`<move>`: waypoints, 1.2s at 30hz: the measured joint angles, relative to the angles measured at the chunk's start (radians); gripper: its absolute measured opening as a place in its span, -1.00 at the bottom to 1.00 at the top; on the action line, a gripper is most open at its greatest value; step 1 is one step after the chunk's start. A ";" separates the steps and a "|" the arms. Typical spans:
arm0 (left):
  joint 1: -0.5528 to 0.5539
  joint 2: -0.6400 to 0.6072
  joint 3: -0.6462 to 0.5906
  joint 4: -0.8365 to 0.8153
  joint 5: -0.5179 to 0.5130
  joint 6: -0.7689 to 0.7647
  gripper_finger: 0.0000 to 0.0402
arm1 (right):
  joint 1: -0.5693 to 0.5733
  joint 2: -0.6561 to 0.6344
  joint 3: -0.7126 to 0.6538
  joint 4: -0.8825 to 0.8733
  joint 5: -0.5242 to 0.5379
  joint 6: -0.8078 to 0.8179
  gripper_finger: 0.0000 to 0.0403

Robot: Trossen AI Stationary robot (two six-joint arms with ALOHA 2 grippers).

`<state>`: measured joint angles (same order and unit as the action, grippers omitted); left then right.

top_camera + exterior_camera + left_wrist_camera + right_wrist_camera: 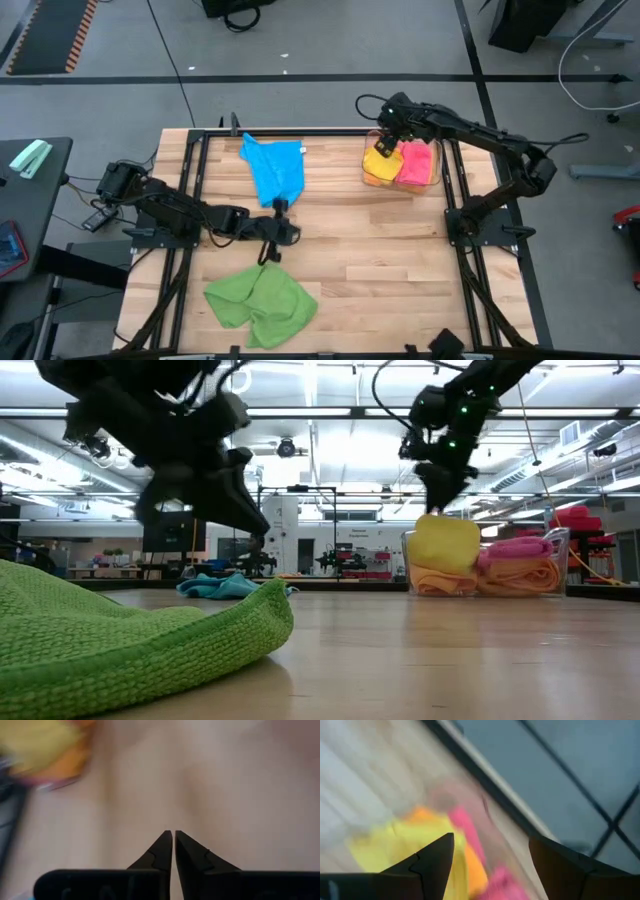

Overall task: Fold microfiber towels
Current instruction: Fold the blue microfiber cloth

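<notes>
green towel (262, 304) crumpled, blue towel (275, 168) spread, left fingers (173, 851) narrow, right fingers (554, 860) wide

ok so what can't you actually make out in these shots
- Clear plastic bin, high view: towels lower in the stack are covered by the yellow microfiber towel and pink microfiber towel.
- Green microfiber towel, low view: cut off by the frame edge.
- Right wrist view: bin contents blurred.
</notes>
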<state>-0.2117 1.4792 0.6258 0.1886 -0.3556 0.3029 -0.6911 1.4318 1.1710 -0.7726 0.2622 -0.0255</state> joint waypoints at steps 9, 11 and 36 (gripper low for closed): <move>0.181 0.000 0.000 0.000 -0.191 0.188 -0.95 | 0.055 0.042 0.000 0.451 -0.035 -0.082 0.32; 0.223 0.000 0.000 0.007 -0.191 0.236 -0.95 | 0.067 0.044 0.000 0.514 -0.126 -0.089 0.32; 0.248 -0.035 0.012 -0.142 0.283 -0.347 -0.84 | 0.538 0.053 -0.328 1.093 -0.401 -0.026 0.32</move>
<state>0.0359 1.4437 0.6378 0.0471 -0.0731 -0.0446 -0.1534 1.4849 0.8431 0.3201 -0.1389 -0.0517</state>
